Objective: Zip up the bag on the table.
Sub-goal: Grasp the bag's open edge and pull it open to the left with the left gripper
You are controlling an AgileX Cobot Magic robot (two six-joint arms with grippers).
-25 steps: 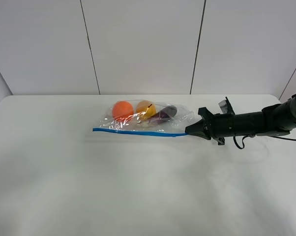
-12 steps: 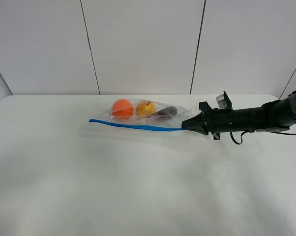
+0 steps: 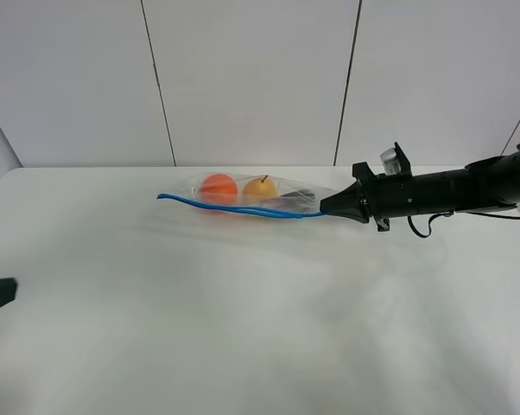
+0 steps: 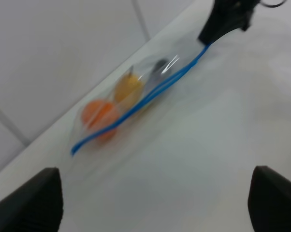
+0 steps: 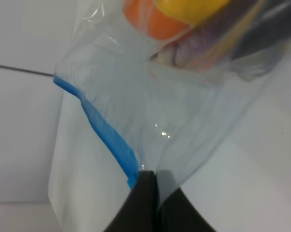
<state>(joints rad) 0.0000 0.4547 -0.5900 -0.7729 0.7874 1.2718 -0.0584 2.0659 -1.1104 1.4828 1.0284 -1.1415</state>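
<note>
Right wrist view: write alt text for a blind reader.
The right pincer is shut on the corner of a clear bag beside its blue zip strip. Orange, yellow and purple toy produce show through it; white table behind.

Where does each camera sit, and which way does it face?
Exterior high: mounted high, facing the white matte table; shows the black right arm holding the clear crinkly plastic zip bag.
Left wrist: on the left arm, looking across the table at the bag; open left fingers show.
Right wrist: beside the bag's corner; right fingers pinch it.
All share the bag.
</note>
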